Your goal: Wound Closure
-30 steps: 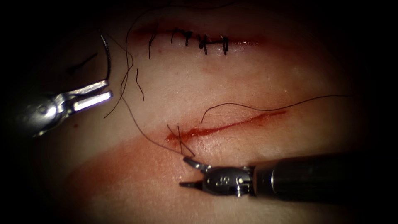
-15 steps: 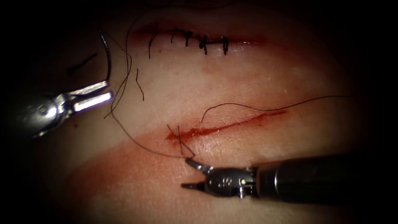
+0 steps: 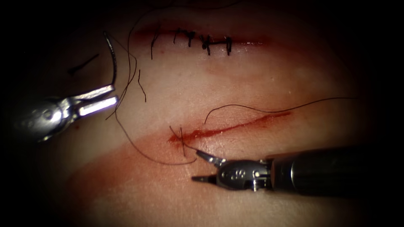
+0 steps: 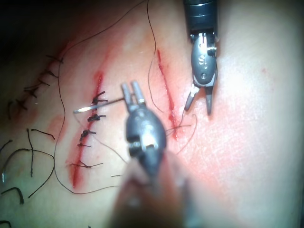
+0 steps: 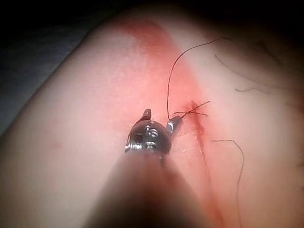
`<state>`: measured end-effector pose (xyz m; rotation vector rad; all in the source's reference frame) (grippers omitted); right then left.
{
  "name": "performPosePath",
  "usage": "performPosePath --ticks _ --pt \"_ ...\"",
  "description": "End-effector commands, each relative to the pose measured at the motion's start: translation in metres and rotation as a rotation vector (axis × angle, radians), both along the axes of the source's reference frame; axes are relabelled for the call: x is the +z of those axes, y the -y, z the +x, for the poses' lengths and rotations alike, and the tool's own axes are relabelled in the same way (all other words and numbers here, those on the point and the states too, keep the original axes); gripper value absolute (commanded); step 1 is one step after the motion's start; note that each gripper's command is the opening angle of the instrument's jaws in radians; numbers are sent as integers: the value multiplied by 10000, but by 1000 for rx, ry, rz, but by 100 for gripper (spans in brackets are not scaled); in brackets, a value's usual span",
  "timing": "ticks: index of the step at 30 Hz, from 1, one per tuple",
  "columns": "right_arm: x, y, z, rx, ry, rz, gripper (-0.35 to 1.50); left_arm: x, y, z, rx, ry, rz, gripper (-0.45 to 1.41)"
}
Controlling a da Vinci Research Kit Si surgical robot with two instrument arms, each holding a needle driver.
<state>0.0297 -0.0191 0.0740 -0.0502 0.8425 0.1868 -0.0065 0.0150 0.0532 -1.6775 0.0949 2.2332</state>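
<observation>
My left tool (image 3: 113,94) is at the far left, well left of the open cut (image 3: 235,125), jaws shut on the curved needle (image 3: 113,63) near one end. The needle arcs upward, free of the tissue; in the left wrist view the needle (image 4: 95,105) juts sideways from the left tool (image 4: 133,90). Black thread (image 3: 139,151) sags from it in a loop to a stitch (image 3: 183,142) at the cut's left end. My right tool (image 3: 195,166) lies just below that stitch, jaws open and holding nothing; the right wrist view shows the right tool (image 5: 161,118) beside the thread (image 5: 168,85).
A second cut (image 3: 202,40) higher up carries several dark stitches. A loose thread tail (image 3: 273,110) trails right over the open cut. Short cut thread ends (image 3: 142,86) lie on the tissue, and red fluid (image 3: 126,168) stains it left of and below the cut.
My right tool has shifted right and slightly up, jaws still open. The thread between needle and stitch has slackened into a lower loop. The left tool with the needle has edged slightly right.
</observation>
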Motion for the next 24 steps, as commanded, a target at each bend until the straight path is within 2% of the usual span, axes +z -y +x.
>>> performPosePath --ticks 1,7,9,10,12,18,24 --pt "7 6 6 0 0 2 57 7 1 -5 1 2 1 -45" --pt "22 10 21 3 -1 -5 54 5 2 -6 2 3 1 -45" --pt "29 12 29 -1 -9 -6 46 5 2 -6 2 3 1 -45" --pt "32 13 31 -7 -12 -3 31 5 2 -6 2 3 1 -45" --pt "35 12 34 -24 -15 10 -32 5 2 -6 2 3 1 -45" --pt "24 15 15 -28 -7 37 -35 4 2 -7 4 7 0 -45" --pt "2 33 -11 -30 12 63 -35 5 6 -15 4 11 -4 -45"
